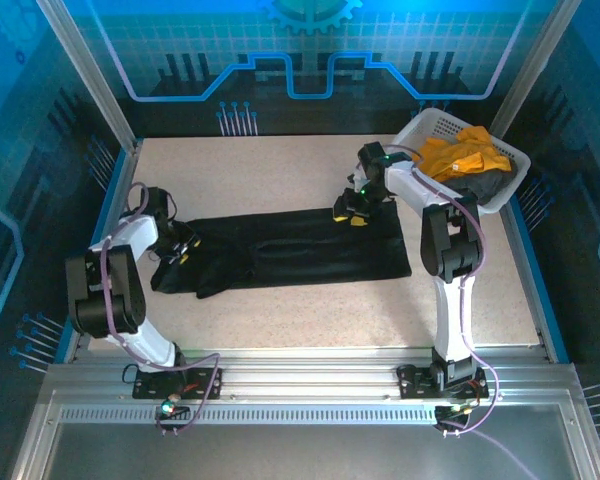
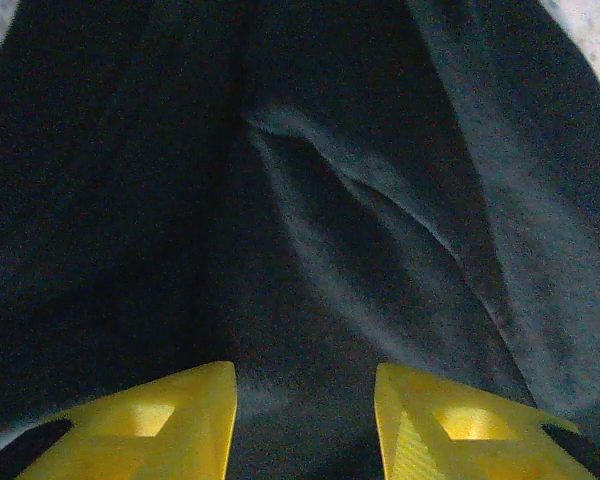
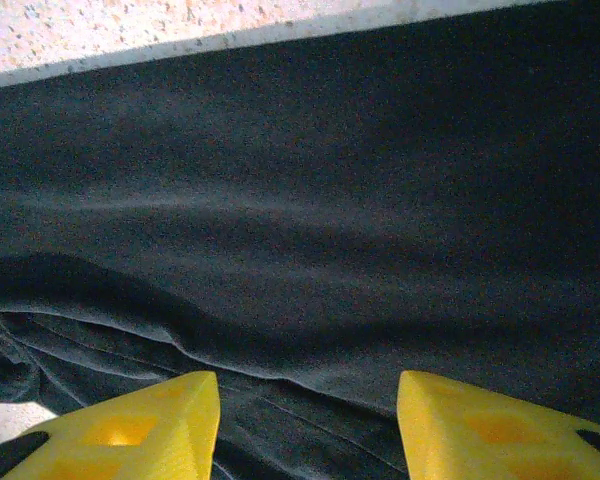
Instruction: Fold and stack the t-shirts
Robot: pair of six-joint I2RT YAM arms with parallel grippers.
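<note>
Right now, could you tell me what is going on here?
Both arms are at the black t-shirt, which lies in a long band across the table. The left gripper is at its left end, the right gripper at its far edge toward the right; both are open, holding nothing. The orange-yellow t-shirt and the dark grey t-shirt lie bunched in the white basket at the back right, not yet folded.

A robot lab cell: aluminium posts (image 1: pixel 88 75) frame a speckled worktop (image 1: pixel 280 165), blue gear-printed panels (image 1: pixel 310 40) behind, left arm (image 1: pixel 107 290) and right arm (image 1: pixel 448 310) bolted to a near rail (image 1: pixel 300 385).
</note>
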